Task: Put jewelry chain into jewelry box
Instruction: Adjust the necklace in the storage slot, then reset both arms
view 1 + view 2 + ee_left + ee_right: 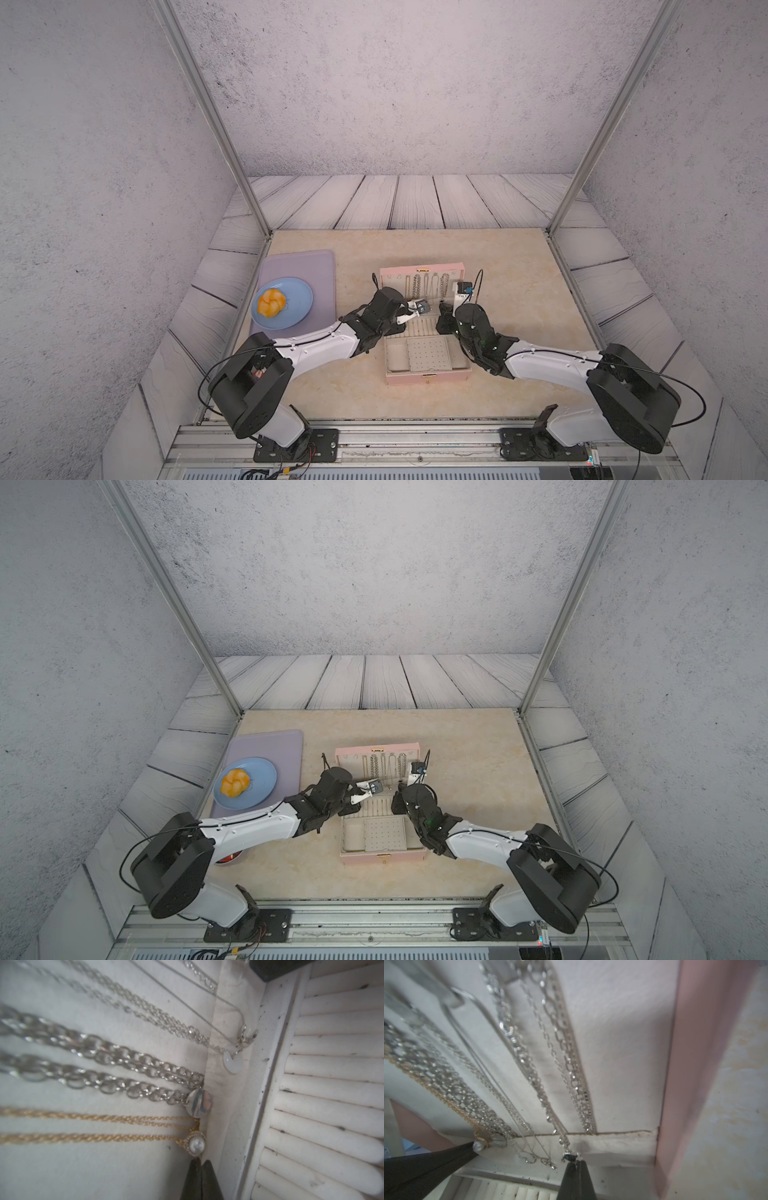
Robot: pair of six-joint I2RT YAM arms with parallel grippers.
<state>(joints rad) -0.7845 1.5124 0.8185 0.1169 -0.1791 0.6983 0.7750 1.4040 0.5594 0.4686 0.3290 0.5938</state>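
Note:
The pale pink jewelry box (428,377) (382,857) lies open mid-table, its lid (695,1064) standing at the back with several chains hung on the cream lining. The jewelry chain (537,1084), thin silver links, hangs down the lid and ends in a small dark pendant (571,1157) at the lid's bottom edge. My right gripper (578,1162) (442,308) is shut, its tips pinching that end. My left gripper (201,1160) (411,311) is shut on the edge of a pearl pendant (196,1145) on a gold chain; its fingers (446,1159) also show in the right wrist view.
A heavy silver chain with a disc (199,1101) hangs beside the gold one. Ring rolls (332,1084) and a perforated panel (428,353) fill the box's base. At the left, a lilac tray (299,266) carries a blue plate (299,307) with a bun (271,302).

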